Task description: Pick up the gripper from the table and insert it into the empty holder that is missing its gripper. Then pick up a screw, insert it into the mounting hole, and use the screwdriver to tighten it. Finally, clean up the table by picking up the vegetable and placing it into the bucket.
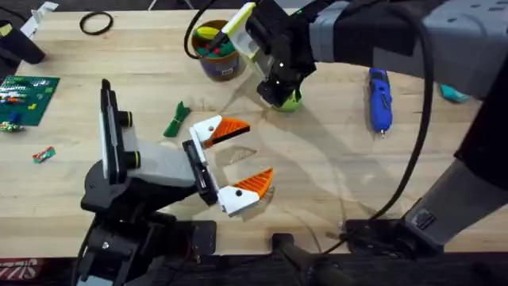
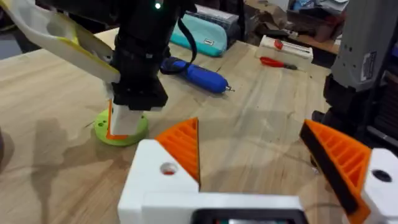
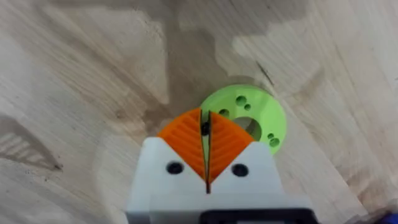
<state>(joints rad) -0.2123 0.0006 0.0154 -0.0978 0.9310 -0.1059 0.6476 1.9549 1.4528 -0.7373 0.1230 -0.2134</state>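
- Overhead: left jaws (image 1: 236, 164) spread wide at centre; vegetable (image 1: 176, 119) just upper-left of them, bucket (image 1: 217, 49) top centre, screwdriver (image 1: 379, 98) right on the desk (image 1: 333, 159).
- Left wrist: right jaws (image 2: 122, 121) over the lime disc (image 2: 122, 130).
- Right wrist: pads (image 3: 186, 140) pinched together on a small dark piece, hard to identify.

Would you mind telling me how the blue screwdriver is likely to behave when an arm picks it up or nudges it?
The screwdriver looks rounded and lies on its side on the table, so a sideways nudge may well roll it. Its chunky body suggests it is rigid and fairly heavy for its size. The casing looks smooth in the left wrist view, so it might slip unless gripped around the thick middle.
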